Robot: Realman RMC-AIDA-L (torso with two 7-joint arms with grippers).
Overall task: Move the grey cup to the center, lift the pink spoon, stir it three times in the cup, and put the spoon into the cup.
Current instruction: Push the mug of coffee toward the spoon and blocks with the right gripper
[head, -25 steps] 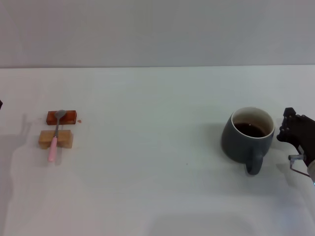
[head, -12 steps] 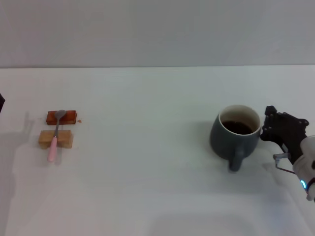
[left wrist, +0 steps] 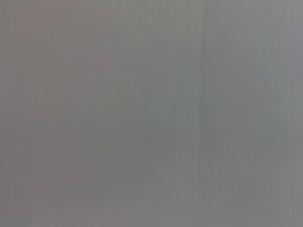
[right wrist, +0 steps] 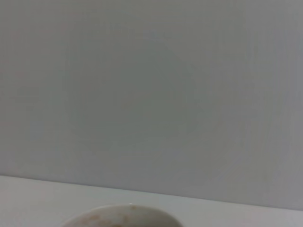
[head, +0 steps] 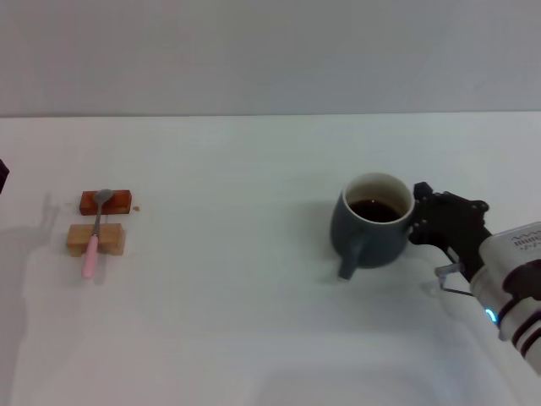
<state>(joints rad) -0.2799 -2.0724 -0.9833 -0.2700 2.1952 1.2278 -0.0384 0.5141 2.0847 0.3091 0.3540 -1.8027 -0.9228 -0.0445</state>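
Note:
The grey cup (head: 376,238) stands upright right of the table's middle, with dark liquid inside and its handle turned toward the front left. My right gripper (head: 425,217) is pressed against the cup's right side. In the right wrist view only the cup's pale rim (right wrist: 118,213) shows at the picture's edge. The pink spoon (head: 92,243) lies at the far left across two small blocks, its metal bowl on the far block and its pink handle toward me. The left gripper is out of view; the left wrist view shows only a grey wall.
The spoon rests on a reddish-brown block (head: 119,201) and a tan block (head: 111,239). A dark sliver shows at the left edge (head: 2,174). The white table (head: 228,296) ends at a grey wall behind.
My right gripper has moved left with the cup against it. The cup has slid toward the table's middle and turned, its handle swinging from front right to front left. The spoon has not moved.

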